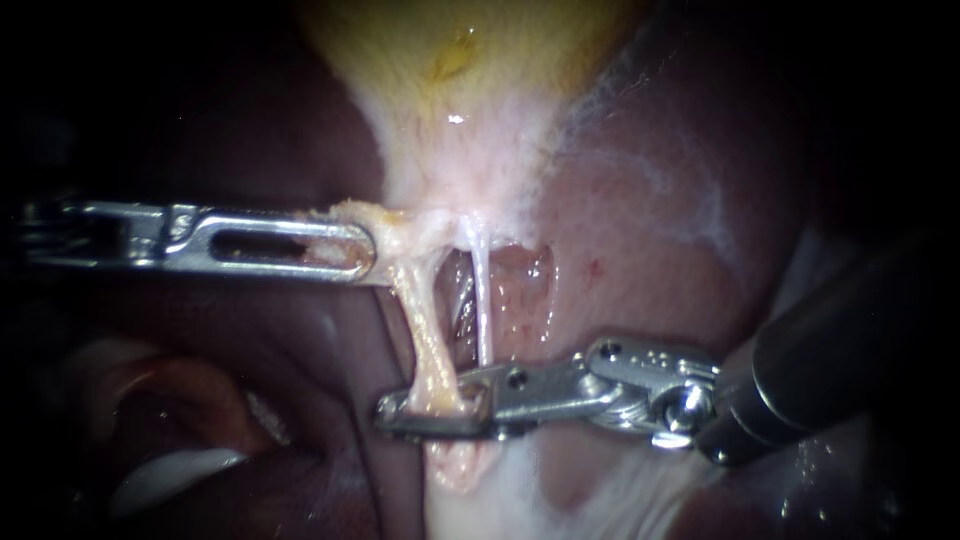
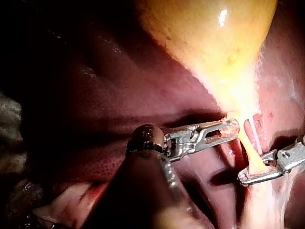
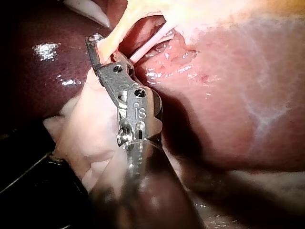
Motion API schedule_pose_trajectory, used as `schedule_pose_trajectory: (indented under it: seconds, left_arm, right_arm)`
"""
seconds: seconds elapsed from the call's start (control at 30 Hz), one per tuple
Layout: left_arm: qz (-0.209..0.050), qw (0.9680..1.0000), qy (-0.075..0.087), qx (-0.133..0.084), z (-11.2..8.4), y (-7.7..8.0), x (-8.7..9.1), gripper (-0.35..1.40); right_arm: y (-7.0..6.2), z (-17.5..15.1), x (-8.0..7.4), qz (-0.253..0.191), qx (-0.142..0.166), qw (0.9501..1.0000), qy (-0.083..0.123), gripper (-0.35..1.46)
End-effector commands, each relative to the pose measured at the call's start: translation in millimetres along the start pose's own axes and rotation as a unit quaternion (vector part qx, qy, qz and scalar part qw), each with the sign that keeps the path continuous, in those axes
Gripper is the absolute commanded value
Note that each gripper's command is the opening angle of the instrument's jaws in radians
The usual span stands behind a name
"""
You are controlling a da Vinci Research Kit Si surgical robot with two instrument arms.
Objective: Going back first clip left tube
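Observation:
The yellow gallbladder narrows down into a thick pale left tube and a thin white right tube. My left instrument comes in level, its slotted jaws shut on the tissue at the gallbladder's neck. My right instrument reaches in low, and its jaws stand open with the lower end of the left tube between them. I cannot make out a clip. In the right wrist view the right instrument straddles the left tube. The left wrist view shows my left instrument and the right instrument.
Red-brown liver lies behind and to the right of the tubes, with a wet hollow beside the thin tube. Pale fatty tissue spreads below the right instrument's jaws.

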Motion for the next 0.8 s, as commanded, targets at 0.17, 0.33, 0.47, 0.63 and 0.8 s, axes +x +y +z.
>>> schedule_pose_trajectory:
  seconds: [0.17, 0.33, 0.47, 0.63, 0.8]
  left_arm:
    - [0.000, 1.0000, 0.000, 0.000, 0.0, 0.0, 0.0, -0.35]
    - [0.000, 1.0000, 0.000, 0.000, 0.0, 0.0, 0.0, -0.35]
    - [0.000, 1.0000, 0.000, 0.000, 0.0, 0.0, 0.0, -0.35]
    - [0.000, 1.0000, 0.000, 0.000, 0.0, -0.1, 0.0, -0.35]
    - [0.000, 1.0000, 0.000, 0.000, 0.0, -0.1, 0.0, -0.35]
  right_arm:
    - [0.1, 0.0, 0.0, 0.000, 0.000, 1.0000, 0.000, -0.35]
    - [0.1, 0.2, 0.1, -0.009, 0.003, 1.0000, -0.001, -0.12]
    - [0.5, 0.8, 0.4, -0.076, -0.002, 0.9971, 0.002, 0.45]
    - [1.2, 0.9, 0.5, -0.113, -0.032, 0.9929, 0.018, 0.50]
    - [1.5, 0.1, 0.2, -0.133, -0.033, 0.9904, 0.017, 0.50]
